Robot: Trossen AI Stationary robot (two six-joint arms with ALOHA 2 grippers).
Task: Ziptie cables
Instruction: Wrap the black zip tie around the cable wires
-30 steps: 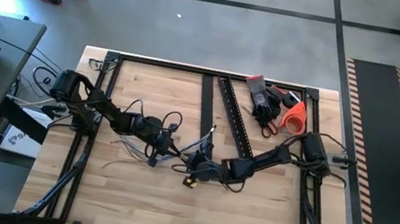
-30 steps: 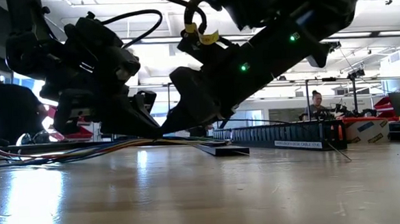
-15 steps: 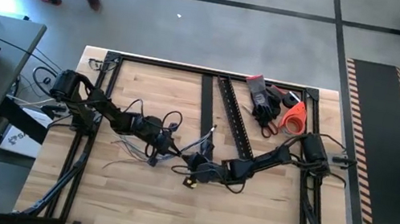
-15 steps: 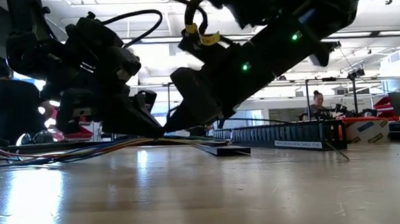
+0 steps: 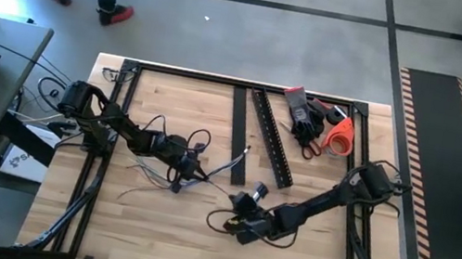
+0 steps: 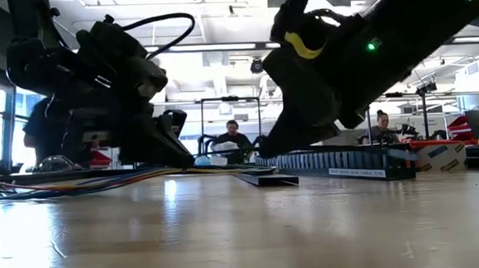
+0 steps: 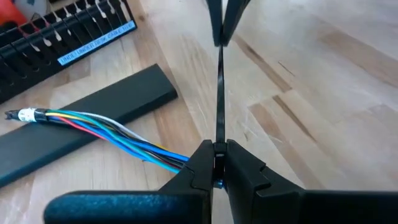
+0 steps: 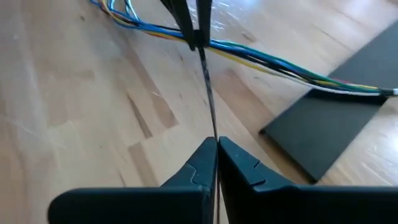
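Note:
The cables (image 5: 223,168) are a thin bunch of coloured wires lying on the wooden table, also seen in the left wrist view (image 7: 118,134) and the right wrist view (image 8: 280,65). A black ziptie (image 7: 219,93) runs straight from the bunch to my right gripper. My left gripper (image 5: 192,173) is shut at the bunch near the table's middle, low over the wood (image 6: 179,158). My right gripper (image 5: 232,224) is shut on the ziptie's tail, nearer the table's near edge (image 6: 266,147). My left gripper pinches the ziptie between its two fingers (image 7: 202,165), close beside the cable bunch. It comes slanting down, and the wires (image 7: 158,155) run out sideways across the fingers and lie on the table. My right gripper pinches the ziptie's tail (image 8: 212,130) between its two fingers, which lie along the strap. The strap runs straight and taut from there to the bunch at the left gripper.
A flat black rail (image 5: 238,117) and a slotted black rail (image 5: 272,136) lie on the table's far half. Black gloves and an orange-handled tool (image 5: 341,134) sit at the far right corner. People show in the room behind (image 6: 233,138).
My right gripper has drawn away from the left gripper toward the table's near edge, and is now shut on the ziptie's tail. The strap between the two grippers now stands longer and taut. The left gripper and the cables have kept still.

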